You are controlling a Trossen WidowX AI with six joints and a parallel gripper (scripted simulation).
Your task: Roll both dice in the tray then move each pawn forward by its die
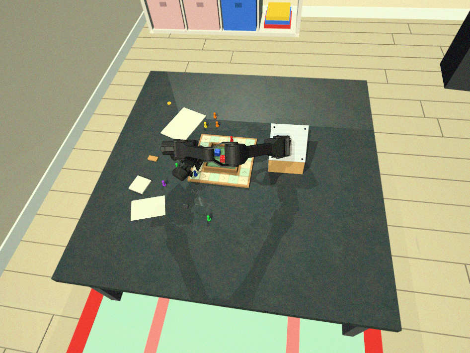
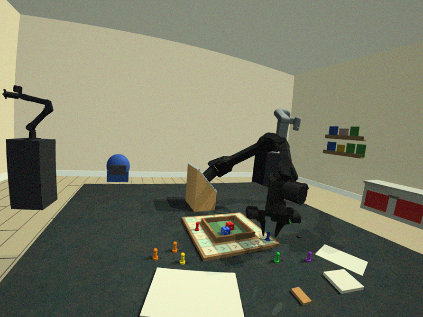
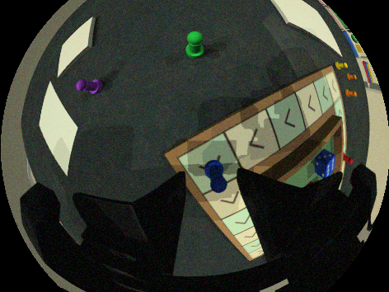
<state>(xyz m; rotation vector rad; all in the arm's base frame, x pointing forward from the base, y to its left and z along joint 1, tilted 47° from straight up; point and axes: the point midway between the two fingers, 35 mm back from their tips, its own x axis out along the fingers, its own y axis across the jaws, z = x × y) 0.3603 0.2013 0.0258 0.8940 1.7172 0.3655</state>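
blue pawn: upright on the corner square of the game board (image 1: 218,184) (image 2: 241,250) (image 3: 206,134); the blue pawn (image 1: 195,173) (image 2: 267,236) (image 3: 215,170) has its long axis up from the board.
my gripper: (image 1: 196,167) (image 2: 270,235) (image 3: 212,171) partly open, fingers moderately apart and holding nothing; i can't tell whether either one touches the pawn.
pawn to fingers: in the wrist view it shows in the gap, just beyond my tips, with one finger to each side; the exterior view puts it close by them too.
coming move: i judge this to be the blue pawn's grasp. i need to bring the gap around its upright body, then close evenly; if i go in off-centre, a tip could knock it over.
wooden tray: (image 1: 221,169) (image 2: 235,238) (image 3: 306,148) both the blue die (image 1: 217,151) (image 2: 225,230) (image 3: 325,163) and the red die (image 1: 222,158) (image 2: 229,226) lie inside. their pips are too small for me to be sure of the count.
forward: the arrows appear to lead from this corner along the row that trails away between my fingers in the wrist view.
red pawn: (image 1: 231,138) (image 2: 197,226) (image 3: 348,158) standing on the board, well apart from me; i can't tell whether its move is done.
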